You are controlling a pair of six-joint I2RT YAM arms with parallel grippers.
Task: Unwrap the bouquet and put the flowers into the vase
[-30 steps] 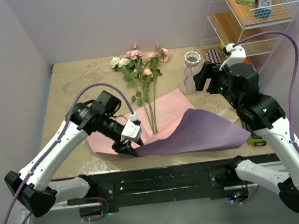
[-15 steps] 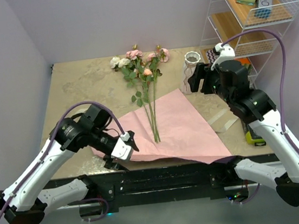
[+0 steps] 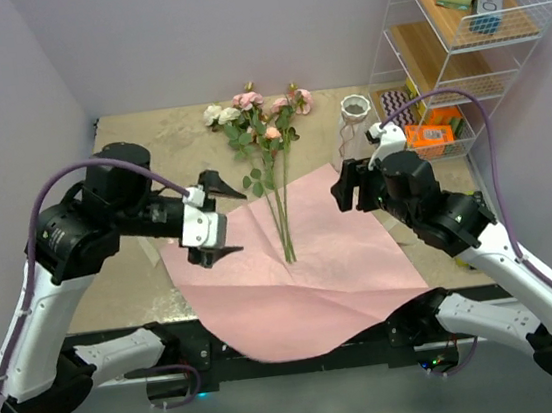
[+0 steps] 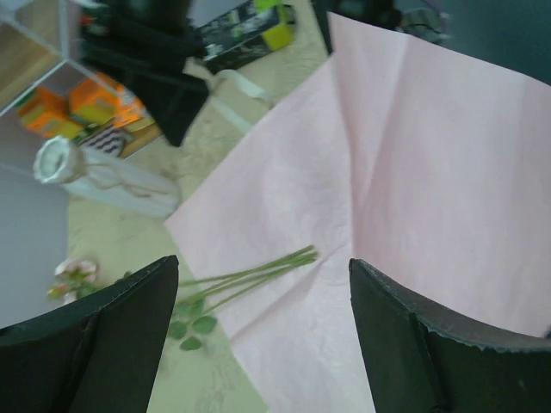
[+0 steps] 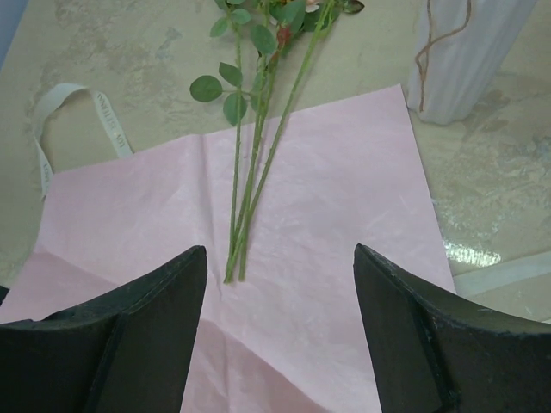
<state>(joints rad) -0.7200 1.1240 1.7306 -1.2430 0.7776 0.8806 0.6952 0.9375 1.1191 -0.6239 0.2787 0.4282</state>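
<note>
The bouquet is unwrapped. Its paper (image 3: 303,264) lies spread flat with the pink face up, and its near part hangs over the table's front edge. The flowers (image 3: 270,157) lie with their blooms toward the back and their stem ends (image 5: 245,206) on the paper. A white vase (image 3: 355,128) stands upright just beyond the paper's right corner. My left gripper (image 3: 212,219) hovers open above the paper's left part, holding nothing. My right gripper (image 3: 347,188) hovers open over the paper's right part, in front of the vase (image 5: 465,60). Between its fingers I see the stems and bare paper (image 5: 344,224).
A cream ribbon (image 5: 65,112) lies loose on the table left of the paper. A white wire shelf rack (image 3: 465,22) with sponges and boxes stands at the back right, close beside the vase. Walls close in the table at the left and back.
The folded lilac flap has been opened out, so the paper now lies flat, pink side up. My left gripper let go, rose and opened. My right gripper moved left over the paper.
</note>
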